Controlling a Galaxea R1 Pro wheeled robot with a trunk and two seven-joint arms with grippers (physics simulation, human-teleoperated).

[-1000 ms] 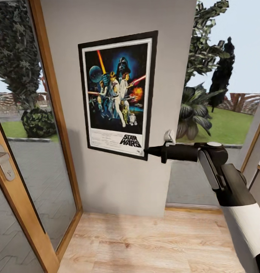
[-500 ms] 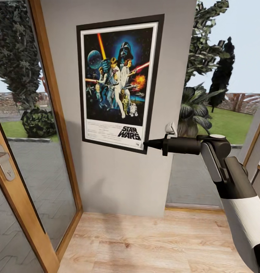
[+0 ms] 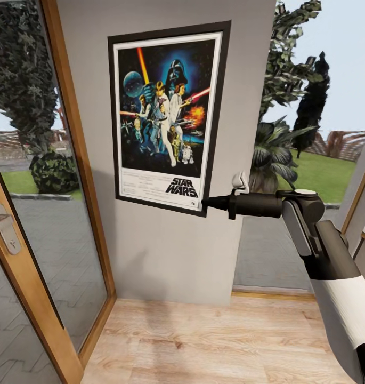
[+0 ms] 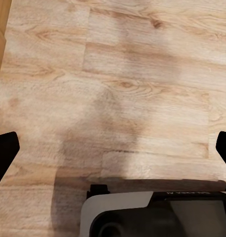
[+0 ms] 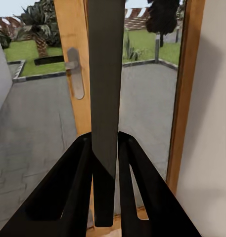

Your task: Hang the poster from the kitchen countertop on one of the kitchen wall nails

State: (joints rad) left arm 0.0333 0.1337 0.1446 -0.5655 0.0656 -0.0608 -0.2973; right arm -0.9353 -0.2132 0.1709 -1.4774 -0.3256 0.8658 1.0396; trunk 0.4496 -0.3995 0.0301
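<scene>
My right pincer (image 3: 206, 202) pinched the poster (image 3: 166, 114) by its lower right corner, held in front of the wall (image 3: 166, 256); hanging unconfirmed, release left.

Right arm extends level, its gripper (image 3: 206, 202) clamped on the poster's (image 3: 166, 117) edge.

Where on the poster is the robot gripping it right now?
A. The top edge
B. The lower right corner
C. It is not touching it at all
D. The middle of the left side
B. In the head view the right gripper meets the poster at its lower right corner, and in the right wrist view both fingers clamp the poster's dark edge between them.
</scene>
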